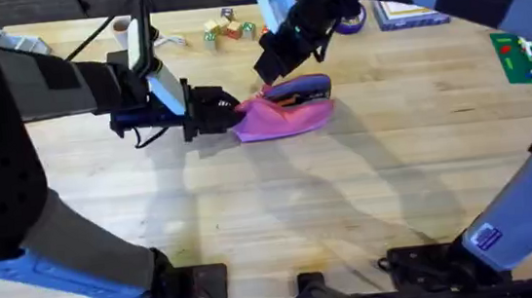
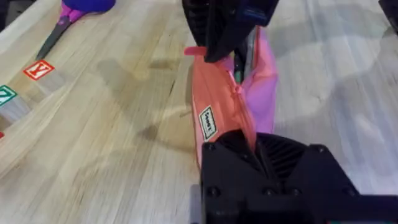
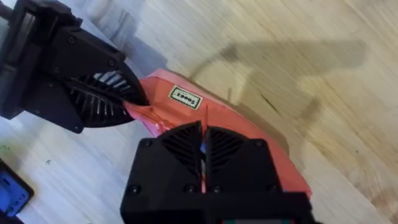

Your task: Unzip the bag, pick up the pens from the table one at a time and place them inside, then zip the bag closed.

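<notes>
Pink bag [image 1: 287,116] lay on the wooden counter [image 1: 369,198]. Left pincer [image 1: 233,111] was clamped on its nine o'clock end. Right pincer [image 1: 273,70] was pinched closed at its zipper edge, twelve o'clock side.

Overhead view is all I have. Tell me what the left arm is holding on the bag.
Observer: In the left wrist view, the left gripper has its fingers clamped on one end of the bag, just past a white label.
Operator: Now report the right gripper.
Observer: Its own camera shows the right gripper with fingers pressed shut on the bag's top edge.
Operator: Check the zipper.
Observer: From the left wrist, the zipper looks closed near the left gripper and gapes by the right gripper.
</notes>
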Available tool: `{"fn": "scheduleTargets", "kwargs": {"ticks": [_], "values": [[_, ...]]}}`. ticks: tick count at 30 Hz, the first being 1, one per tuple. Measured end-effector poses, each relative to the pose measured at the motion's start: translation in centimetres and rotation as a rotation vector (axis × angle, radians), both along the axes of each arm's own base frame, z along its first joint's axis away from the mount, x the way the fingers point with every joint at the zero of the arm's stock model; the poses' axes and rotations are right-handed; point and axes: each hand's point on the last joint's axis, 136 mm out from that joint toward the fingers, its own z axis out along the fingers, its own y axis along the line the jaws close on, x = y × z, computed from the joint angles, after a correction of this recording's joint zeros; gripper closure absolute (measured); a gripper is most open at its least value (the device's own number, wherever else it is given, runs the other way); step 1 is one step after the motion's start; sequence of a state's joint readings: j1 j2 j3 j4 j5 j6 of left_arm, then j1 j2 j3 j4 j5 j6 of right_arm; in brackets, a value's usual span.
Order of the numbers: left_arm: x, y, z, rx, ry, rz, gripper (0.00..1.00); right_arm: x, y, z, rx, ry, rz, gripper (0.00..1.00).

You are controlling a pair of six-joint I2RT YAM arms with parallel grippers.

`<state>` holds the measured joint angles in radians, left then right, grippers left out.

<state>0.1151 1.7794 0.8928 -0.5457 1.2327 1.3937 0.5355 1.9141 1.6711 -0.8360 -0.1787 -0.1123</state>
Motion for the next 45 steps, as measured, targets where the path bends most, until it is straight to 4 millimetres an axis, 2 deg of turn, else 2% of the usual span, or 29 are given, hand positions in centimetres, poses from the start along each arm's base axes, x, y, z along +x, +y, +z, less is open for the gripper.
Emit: {"fn": "scheduleTargets", "kwargs": {"ticks": [4, 13, 18, 21, 22, 23, 26, 27, 31, 32, 39, 41, 42, 45], "values": [[-0.1, -0.3, 0.0, -0.001, 0.001, -0.009, 0.957, 0.4, -0.8, 0.0, 0.01, 0.012, -0.016, 0.968], [-0.2, -0.2, -0.1, 0.001, 0.014, -0.004, 0.957, 3.8, -6.4, 0.1, -0.059, -0.038, -0.143, 0.968], [-0.2, -0.2, -0.1, 0.001, 0.014, -0.004, 0.957, 4.0, -7.2, 0.0, -0.078, -0.041, -0.154, 0.968], [-0.2, -0.2, -0.1, 0.001, 0.014, -0.004, 0.956, 4.5, -8.7, 0.3, -0.065, -0.036, -0.183, 0.968], [-0.2, -0.2, -0.1, 0.0, 0.014, -0.004, 0.956, 4.2, -9.7, 3.5, -0.006, -0.077, -0.19, 0.971], [-0.2, -0.2, -0.1, 0.001, 0.014, -0.004, 0.956, 3.3, -9.5, 7.1, 0.039, -0.148, -0.178, 0.971], [-0.2, -0.2, -0.1, 0.001, 0.014, -0.004, 0.956, 2.1, -9.7, 10.7, 0.074, -0.218, -0.17, 0.96], [-0.2, -0.2, -0.1, 0.001, 0.014, -0.004, 0.956, 1.7, -9.8, 11.6, 0.083, -0.235, -0.17, 0.887], [-0.2, -0.2, -0.1, 0.0, 0.014, -0.004, 0.956, 0.2, -10.2, 15.0, 0.113, -0.308, -0.164, 0.311], [-0.2, -0.2, -0.1, 0.001, 0.014, -0.004, 0.956, -0.8, -10.5, 16.4, 0.121, -0.336, -0.159, 0.016], [-0.2, -0.2, -0.1, 0.001, 0.014, -0.004, 0.956, -2.7, -10.5, 18.0, 0.134, -0.36, -0.142, 0.004], [-0.2, -0.2, -0.1, 0.001, 0.014, -0.004, 0.956, -3.1, -9.8, 18.2, 0.141, -0.365, -0.122, 0.004], [-0.2, -0.2, -0.1, 0.001, 0.014, -0.004, 0.956, -3.7, -8.5, 18.7, 0.15, -0.379, -0.106, 0.004], [-0.2, -0.2, -0.1, 0.001, 0.014, -0.004, 0.956, -4.6, -7.2, 18.6, 0.147, -0.395, -0.094, 0.003]]}}
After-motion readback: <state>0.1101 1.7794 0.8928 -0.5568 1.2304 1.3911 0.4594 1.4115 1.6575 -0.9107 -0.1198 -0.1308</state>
